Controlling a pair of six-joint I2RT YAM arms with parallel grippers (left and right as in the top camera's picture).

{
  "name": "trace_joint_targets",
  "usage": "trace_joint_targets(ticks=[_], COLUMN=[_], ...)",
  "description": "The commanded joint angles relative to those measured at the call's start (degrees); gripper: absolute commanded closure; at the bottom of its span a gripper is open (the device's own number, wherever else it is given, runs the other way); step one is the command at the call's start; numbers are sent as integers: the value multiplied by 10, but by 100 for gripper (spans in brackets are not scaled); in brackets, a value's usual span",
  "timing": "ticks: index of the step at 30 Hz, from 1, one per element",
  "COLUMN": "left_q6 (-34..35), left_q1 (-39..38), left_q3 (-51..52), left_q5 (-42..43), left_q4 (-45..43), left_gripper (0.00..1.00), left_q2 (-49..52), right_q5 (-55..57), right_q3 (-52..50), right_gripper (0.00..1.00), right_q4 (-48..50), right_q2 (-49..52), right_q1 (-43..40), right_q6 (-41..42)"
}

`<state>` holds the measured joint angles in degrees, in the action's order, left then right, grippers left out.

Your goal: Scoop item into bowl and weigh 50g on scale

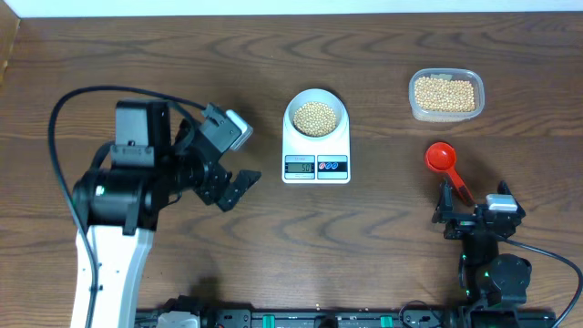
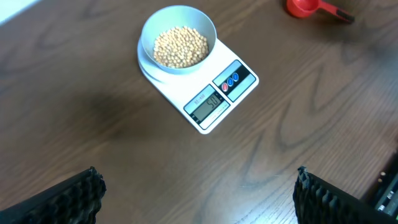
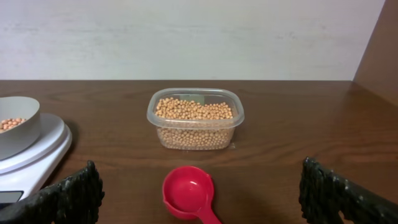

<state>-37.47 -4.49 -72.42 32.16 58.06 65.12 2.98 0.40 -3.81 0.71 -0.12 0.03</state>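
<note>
The pale bowl (image 1: pixel 316 114) stands on the white scale (image 1: pixel 316 164), holding tan beans (image 1: pixel 316 117). The scale's display is lit. They also show in the left wrist view: bowl (image 2: pixel 149 31), scale (image 2: pixel 214 99), beans (image 2: pixel 180 46). My left gripper (image 1: pixel 235 187) is open and empty, left of the scale, its fingers wide apart (image 2: pixel 196 193). My right gripper (image 1: pixel 453 211) is open and empty, its fingers well above the red scoop's handle. The empty red scoop (image 1: pixel 441 158) lies on the table; it shows in the right wrist view (image 3: pixel 188 194).
A clear plastic tub (image 1: pixel 445 94) of beans stands at the back right, beyond the scoop; it shows in the right wrist view (image 3: pixel 195 118). A black cable (image 1: pixel 91 96) loops over the left arm's base.
</note>
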Motion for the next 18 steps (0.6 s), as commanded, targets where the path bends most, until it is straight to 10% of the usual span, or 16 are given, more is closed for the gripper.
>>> trace_joint_targets(ticks=[1, 18], left_q6=[18, 339], left_q1=[2, 80], left_q3=[19, 427], left_q5=[-9, -52], left_q4=[-1, -302], left_gripper=[1, 1], left_q2=[-73, -504], right_q5=[9, 9], right_q3=[-1, -1], right_gripper=[1, 1], right_q4=[-1, -1], right_q2=[-4, -4], right_q1=[5, 5], right_q6=[10, 10])
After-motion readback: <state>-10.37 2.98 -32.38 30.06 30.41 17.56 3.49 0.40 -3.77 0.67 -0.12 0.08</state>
